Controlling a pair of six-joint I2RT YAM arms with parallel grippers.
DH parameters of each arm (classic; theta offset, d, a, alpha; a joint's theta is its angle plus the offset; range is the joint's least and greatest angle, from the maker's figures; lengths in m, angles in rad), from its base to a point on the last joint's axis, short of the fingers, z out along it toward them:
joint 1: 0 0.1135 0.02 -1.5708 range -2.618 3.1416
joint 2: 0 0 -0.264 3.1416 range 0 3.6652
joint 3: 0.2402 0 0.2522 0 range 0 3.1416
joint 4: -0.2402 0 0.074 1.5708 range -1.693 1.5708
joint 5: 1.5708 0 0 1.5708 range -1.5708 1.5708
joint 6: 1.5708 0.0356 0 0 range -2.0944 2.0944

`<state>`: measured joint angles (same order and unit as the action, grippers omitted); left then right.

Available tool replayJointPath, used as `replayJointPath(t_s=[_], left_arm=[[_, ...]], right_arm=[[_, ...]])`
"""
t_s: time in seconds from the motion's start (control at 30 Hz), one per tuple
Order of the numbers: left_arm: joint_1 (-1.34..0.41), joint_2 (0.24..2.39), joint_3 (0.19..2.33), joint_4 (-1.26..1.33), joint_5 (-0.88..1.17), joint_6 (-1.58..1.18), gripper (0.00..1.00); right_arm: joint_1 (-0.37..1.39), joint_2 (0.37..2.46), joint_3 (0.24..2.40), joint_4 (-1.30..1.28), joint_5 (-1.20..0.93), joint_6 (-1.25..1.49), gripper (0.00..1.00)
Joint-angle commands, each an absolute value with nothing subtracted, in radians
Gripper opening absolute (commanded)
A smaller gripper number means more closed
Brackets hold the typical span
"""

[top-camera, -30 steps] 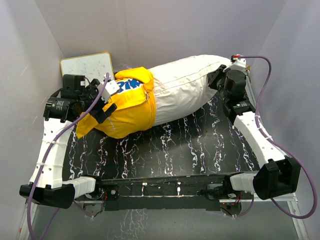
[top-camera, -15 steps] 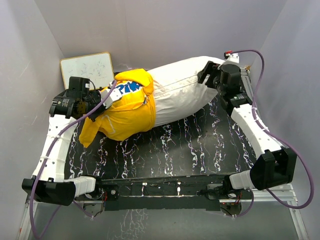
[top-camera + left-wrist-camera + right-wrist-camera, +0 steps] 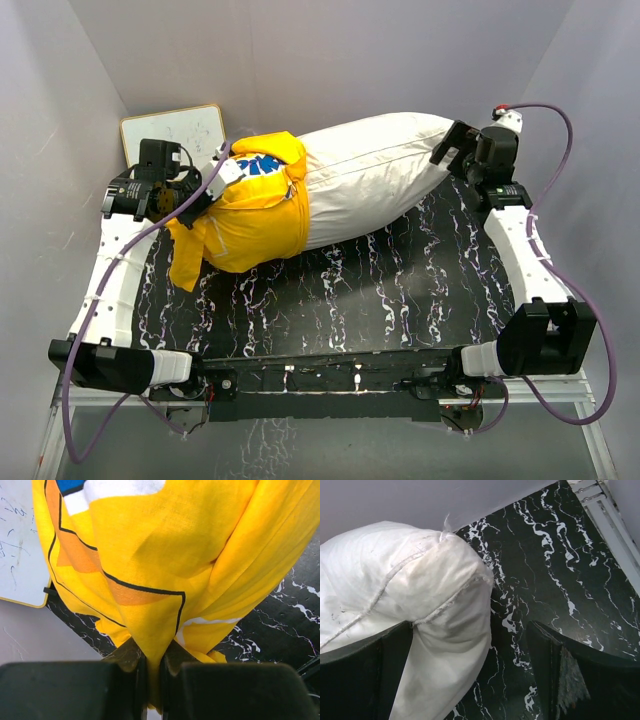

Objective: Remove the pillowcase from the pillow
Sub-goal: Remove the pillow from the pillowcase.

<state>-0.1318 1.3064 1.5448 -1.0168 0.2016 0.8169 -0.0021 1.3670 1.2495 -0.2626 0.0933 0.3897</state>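
One plump wrinkled pillow (image 3: pixel 370 175), thin yellow pillowcase (image 3: pixel 255 215)

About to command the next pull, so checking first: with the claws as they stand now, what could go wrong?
1. The right claw is open, with a corner of the pillow lying ungripped between its jaws; a pull may drag the whole pillow along.
2. The left claw pinches only a thin fold of the pillowcase, which could slip free.
3. The whiteboard sits just beyond the left claw and might get knocked.
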Motion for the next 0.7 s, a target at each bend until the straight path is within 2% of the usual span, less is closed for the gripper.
replayJointPath(t_s=[0.0,0.13,0.27,0.3,0.5,0.6,0.63,0.67], left_arm=[[-0.121,1.295,1.58,-0.989,0.199,0.808,0.0],[-0.121,1.296,1.591,-0.99,0.206,0.808,0.0],[-0.121,1.302,1.61,-0.992,0.225,0.811,0.0],[-0.121,1.306,1.614,-0.989,0.23,0.809,0.0],[-0.121,1.337,1.659,-1.014,0.275,0.791,0.0],[-0.121,1.337,1.681,-1.025,0.293,0.793,0.0],[-0.121,1.335,1.688,-1.031,0.299,0.794,0.0],[-0.121,1.332,1.697,-1.037,0.307,0.796,0.0]], right_arm=[[0.003,1.369,1.302,-0.2,-0.03,0.44,0.98],[0.003,1.381,1.192,0.195,-0.566,0.589,0.98],[0.026,1.429,1.099,0.582,-0.845,0.815,0.98],[0.057,1.433,1.095,0.584,-0.856,0.805,0.98],[0.201,1.503,1.188,0.19,-0.705,0.459,0.98],[0.247,1.548,1.216,0.042,-0.468,0.358,0.98],[0.258,1.562,1.231,0.0,-0.362,0.335,0.94],[0.263,1.574,1.244,-0.028,-0.271,0.327,0.8]])
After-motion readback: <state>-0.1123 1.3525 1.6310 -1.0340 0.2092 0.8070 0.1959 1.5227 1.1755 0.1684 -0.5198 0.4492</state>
